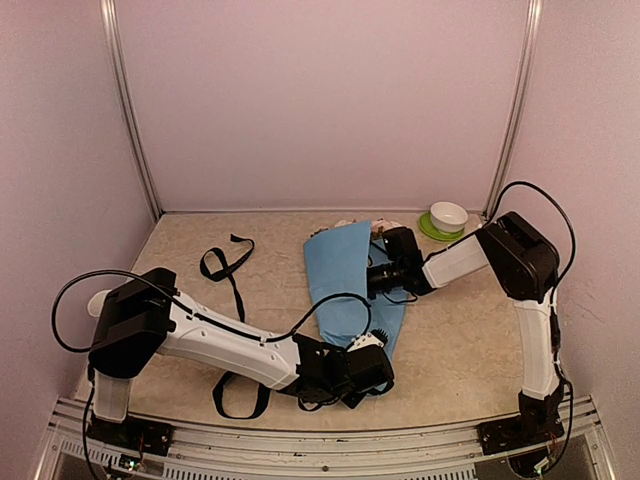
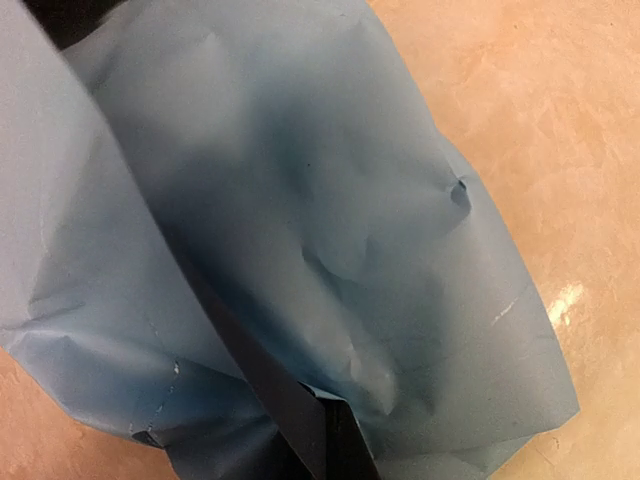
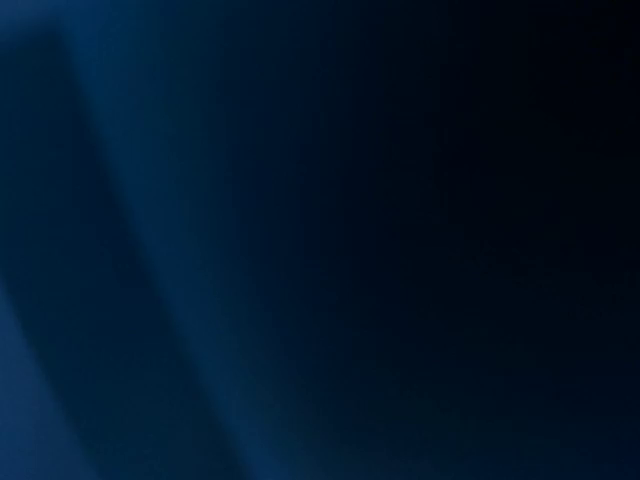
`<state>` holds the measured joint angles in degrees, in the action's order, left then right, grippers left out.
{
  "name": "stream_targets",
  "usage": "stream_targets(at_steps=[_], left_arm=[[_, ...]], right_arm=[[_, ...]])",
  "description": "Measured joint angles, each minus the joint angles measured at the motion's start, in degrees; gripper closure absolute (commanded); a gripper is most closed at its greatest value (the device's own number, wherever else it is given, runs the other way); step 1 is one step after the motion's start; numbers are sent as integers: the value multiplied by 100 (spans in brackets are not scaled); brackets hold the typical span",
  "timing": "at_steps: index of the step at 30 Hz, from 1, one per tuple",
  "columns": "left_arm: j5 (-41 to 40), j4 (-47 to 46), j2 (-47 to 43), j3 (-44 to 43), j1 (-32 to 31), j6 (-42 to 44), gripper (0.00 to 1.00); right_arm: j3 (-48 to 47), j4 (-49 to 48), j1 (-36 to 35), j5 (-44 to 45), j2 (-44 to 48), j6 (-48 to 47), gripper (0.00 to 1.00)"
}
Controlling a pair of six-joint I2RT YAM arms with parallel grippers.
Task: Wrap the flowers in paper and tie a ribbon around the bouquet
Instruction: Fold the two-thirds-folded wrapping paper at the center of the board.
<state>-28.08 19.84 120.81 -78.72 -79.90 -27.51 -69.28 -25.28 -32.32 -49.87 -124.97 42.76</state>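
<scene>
Light blue paper (image 1: pixel 345 285), one sheet, folded over into a single long bundle at the middle of the table (image 1: pixel 470 340). Long axis running from the near edge toward the far edge, narrow end nearest, wide end pointing at the far edge.

One bunch of flowers (image 1: pixel 386 227), only pale tips showing past the wide end; number of blooms impossible to tell.

One black ribbon (image 1: pixel 232 270), loose, left of the paper and apart from it, looped toward the far-left part of the table, trailing to the near edge and passing under the left arm.

Two arms. Left tool (image 1: pixel 370 372) at the narrow near end of the bundle, closed tight; whether on paper or on nothing, impossible to tell. Left wrist view filled with creased blue paper (image 2: pixel 330 230), a dark navy fold at its lower edge, black fingertips in sight.

Right tool (image 1: pixel 377 282) against the bundle's right side near the wide end, likewise closed tight; right wrist view only a dark blue blur, grip unclear.

One white bowl (image 1: pixel 449 214) on one green saucer (image 1: pixel 428 231) near the far-right corner, beside the right arm, apart from the paper.
</scene>
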Motion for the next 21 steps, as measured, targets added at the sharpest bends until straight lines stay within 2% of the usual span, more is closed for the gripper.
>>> stream_targets(at_steps=[8,14,16,19,20,21], left_arm=[[-153,328,188,-306,-57,409,100],[-157,459,240,-402,-57,476,100],[-164,483,254,-424,-59,483,100],[-177,505,264,-437,-66,487,100],[-181,509,269,-444,-66,490,100],[-186,518,275,-457,-68,490,100]], right_arm=[[-293,186,50,48,188,-57,100],[20,1244,516,592,1432,-389,99],[352,1388,817,804,2004,-468,90],[782,1648,1167,1097,2682,-616,71],[870,1738,1215,1169,2833,-686,62],[929,1816,1211,1198,2940,-761,45]])
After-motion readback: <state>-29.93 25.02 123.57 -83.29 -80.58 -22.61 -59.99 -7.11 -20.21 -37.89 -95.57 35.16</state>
